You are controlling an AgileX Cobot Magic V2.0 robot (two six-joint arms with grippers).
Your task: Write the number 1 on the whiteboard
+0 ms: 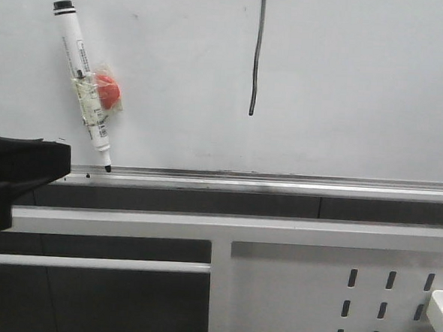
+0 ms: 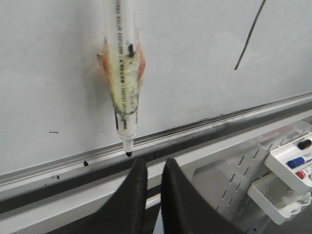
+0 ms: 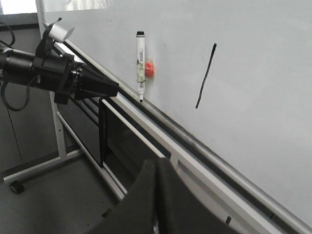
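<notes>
The whiteboard (image 1: 347, 83) fills the upper front view, with a silver rail (image 1: 280, 183) along its lower edge. The number 1 (image 1: 256, 55) is a thin black stroke near the top middle; it also shows in the left wrist view (image 2: 249, 36) and the right wrist view (image 3: 205, 77). A white marker (image 1: 84, 82) with a red magnet taped on clings to the board, tip on the rail. My left gripper (image 2: 153, 165) sits just below the marker's tip (image 2: 128, 153), slightly open and empty. My right gripper (image 3: 157, 163) is shut and empty, lower and away from the board.
A white perforated metal panel (image 1: 334, 293) hangs below the rail. A white tray (image 2: 292, 161) with spare markers is fixed to it at the right. The board's stand, with a caster (image 3: 17, 186), reaches the dark floor.
</notes>
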